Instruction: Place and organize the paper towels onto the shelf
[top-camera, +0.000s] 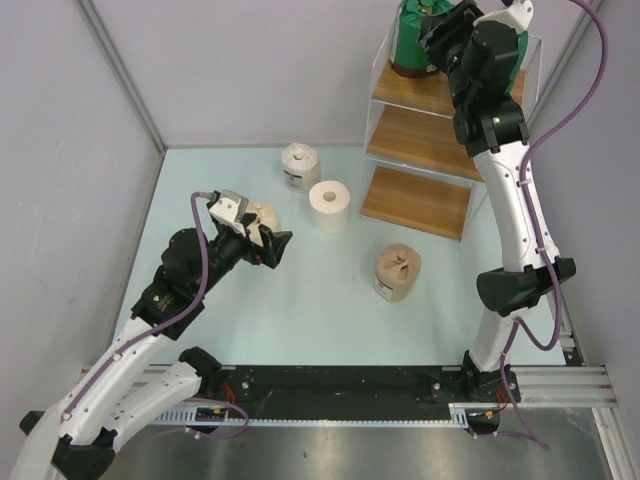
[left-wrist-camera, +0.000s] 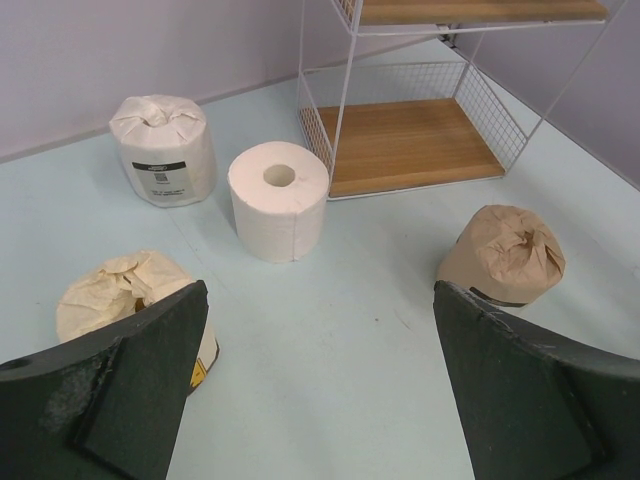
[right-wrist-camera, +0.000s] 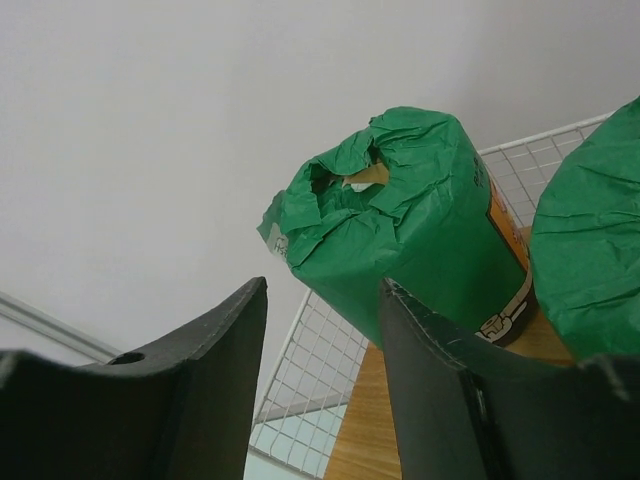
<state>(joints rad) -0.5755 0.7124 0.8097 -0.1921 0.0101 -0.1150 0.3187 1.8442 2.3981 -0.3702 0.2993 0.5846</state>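
The shelf (top-camera: 418, 142), three light wooden boards in a white wire frame, stands at the far right corner of the table (top-camera: 320, 320). On its top board a green-wrapped roll (right-wrist-camera: 420, 220) stands upright just beside a second green roll (right-wrist-camera: 590, 240). Four more stand upright and apart on the table: a white-wrapped labelled roll (top-camera: 299, 165) near the far edge, a bare white roll (top-camera: 329, 205) just in front of it, a cream roll (top-camera: 262, 215) to their left, and a tan roll (top-camera: 398, 272) nearer the middle.
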